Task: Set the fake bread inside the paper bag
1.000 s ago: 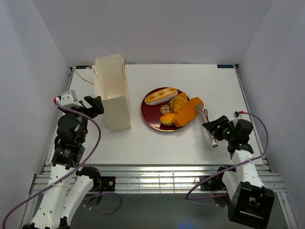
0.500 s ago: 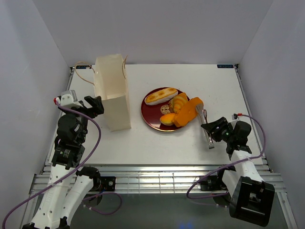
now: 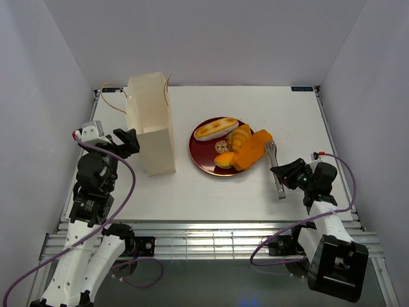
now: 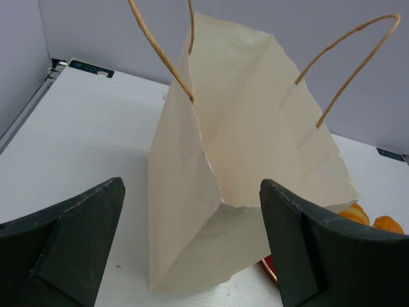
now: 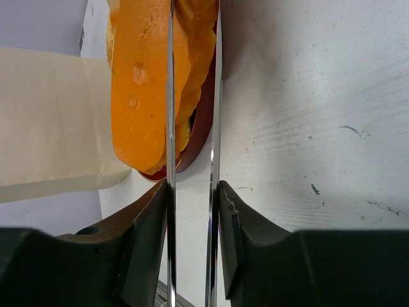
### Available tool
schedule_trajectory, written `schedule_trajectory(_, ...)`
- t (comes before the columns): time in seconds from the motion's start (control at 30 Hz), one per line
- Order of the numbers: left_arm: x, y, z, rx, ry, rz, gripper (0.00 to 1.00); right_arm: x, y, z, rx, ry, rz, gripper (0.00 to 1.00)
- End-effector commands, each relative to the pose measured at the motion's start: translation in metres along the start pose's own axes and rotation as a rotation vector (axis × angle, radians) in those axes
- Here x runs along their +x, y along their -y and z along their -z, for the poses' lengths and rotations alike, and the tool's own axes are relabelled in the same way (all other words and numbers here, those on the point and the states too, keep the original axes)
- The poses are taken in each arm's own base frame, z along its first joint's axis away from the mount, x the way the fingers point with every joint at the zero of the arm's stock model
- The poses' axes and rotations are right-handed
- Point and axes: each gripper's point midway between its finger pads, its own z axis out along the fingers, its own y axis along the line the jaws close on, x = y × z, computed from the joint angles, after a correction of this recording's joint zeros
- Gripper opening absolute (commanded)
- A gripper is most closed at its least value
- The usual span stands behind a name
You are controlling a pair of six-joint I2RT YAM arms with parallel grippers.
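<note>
- On the white table (image 3: 211,192), silver tongs (image 3: 271,150) were clamped narrowly by the right gripper (image 5: 192,188).
- Glossy orange fake bread (image 3: 246,150) was piled on a dark red plate (image 3: 201,157).

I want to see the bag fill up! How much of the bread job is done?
Done: nothing yet. The bread lies on the red plate, and the bag shows none inside. In hand: the right tool is squeezing the tongs beside the plate, and the left tool sits open by the bag. Left: carry every piece over and drop it in.
</note>
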Motion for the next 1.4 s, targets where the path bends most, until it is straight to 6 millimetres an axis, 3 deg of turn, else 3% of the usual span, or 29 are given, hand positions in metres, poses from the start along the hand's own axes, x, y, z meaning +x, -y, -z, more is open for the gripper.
schedule_trajectory(0.0, 0.0, 0.003, 0.0, 0.019, 0.005, 0.002, 0.97, -0.012, -0.022, 0.001, -0.088, 0.018, 0.055, 0.36)
schedule_trajectory(0.37, -0.001, 0.003, 0.0, 0.017, 0.008, 0.003, 0.97, -0.02, -0.041, 0.005, -0.125, 0.019, 0.105, 0.21)
schedule_trajectory(0.9, -0.003, 0.002, 0.002, 0.011, 0.016, 0.005, 0.97, -0.039, -0.087, 0.012, -0.18, 0.041, 0.218, 0.18)
schedule_trajectory(1.37, -0.001, 0.002, 0.0, 0.012, 0.01, 0.003, 0.97, -0.034, -0.124, 0.017, -0.225, 0.01, 0.342, 0.18)
